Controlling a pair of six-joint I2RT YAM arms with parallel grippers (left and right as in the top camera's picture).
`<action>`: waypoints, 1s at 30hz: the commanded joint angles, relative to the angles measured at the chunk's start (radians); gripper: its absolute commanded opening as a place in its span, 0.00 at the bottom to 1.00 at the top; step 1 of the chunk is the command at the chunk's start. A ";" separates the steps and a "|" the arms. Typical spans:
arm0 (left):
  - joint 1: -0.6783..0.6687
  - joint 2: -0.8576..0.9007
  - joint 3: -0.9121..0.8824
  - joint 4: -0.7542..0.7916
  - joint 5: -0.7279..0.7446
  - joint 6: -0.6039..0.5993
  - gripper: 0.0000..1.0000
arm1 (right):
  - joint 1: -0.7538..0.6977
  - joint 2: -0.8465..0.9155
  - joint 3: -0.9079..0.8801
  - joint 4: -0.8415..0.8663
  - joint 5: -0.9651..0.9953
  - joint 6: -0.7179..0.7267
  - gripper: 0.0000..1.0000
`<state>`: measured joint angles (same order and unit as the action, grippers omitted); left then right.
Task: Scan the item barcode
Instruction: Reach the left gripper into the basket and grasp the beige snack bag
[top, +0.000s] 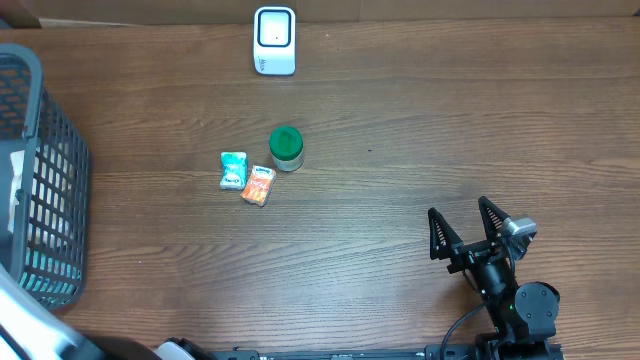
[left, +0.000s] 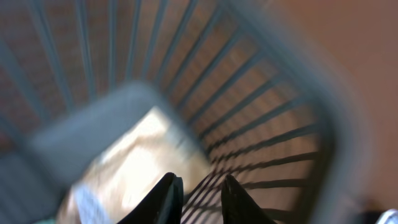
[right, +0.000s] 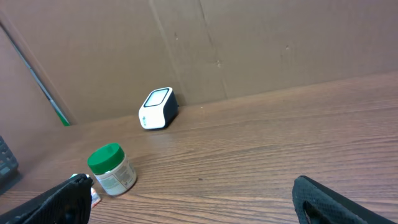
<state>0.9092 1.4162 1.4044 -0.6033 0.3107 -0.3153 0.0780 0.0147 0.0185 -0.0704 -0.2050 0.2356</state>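
Left wrist view: left gripper (left: 200, 180) jaws narrow, high over basket (left: 298, 93), well above pale packet (left: 143, 155); hold unclear, pic blurred. Right gripper (top: 460, 208) wide, empty. Risk: fingers snag bars, or packet slips on lift; scanner (top: 274, 40) well apart.

Loads of open brown wooden tabletop (top: 450, 120) across middle and right. Only clutter: green-lidded clear jar (top: 286, 147), teal packet (top: 233, 170) and orange packet (top: 259, 186) bunched together, white boxy scanner (top: 274, 40) at the far edge. Open above the grey slatted basket (top: 40, 180) on the left, clear space around left gripper (left: 202, 186).
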 joint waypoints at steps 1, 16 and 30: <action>-0.018 -0.182 0.035 -0.014 0.005 -0.007 0.23 | -0.006 -0.011 -0.011 0.006 0.005 0.000 1.00; -0.051 -0.176 -0.003 -0.076 -0.153 0.034 0.77 | -0.006 -0.011 -0.011 0.006 0.005 0.000 1.00; 0.072 0.269 -0.003 -0.098 -0.080 0.460 0.99 | -0.006 -0.011 -0.011 0.006 0.005 0.000 1.00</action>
<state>0.9539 1.6352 1.4002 -0.7071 0.2241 -0.0116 0.0780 0.0147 0.0185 -0.0708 -0.2047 0.2356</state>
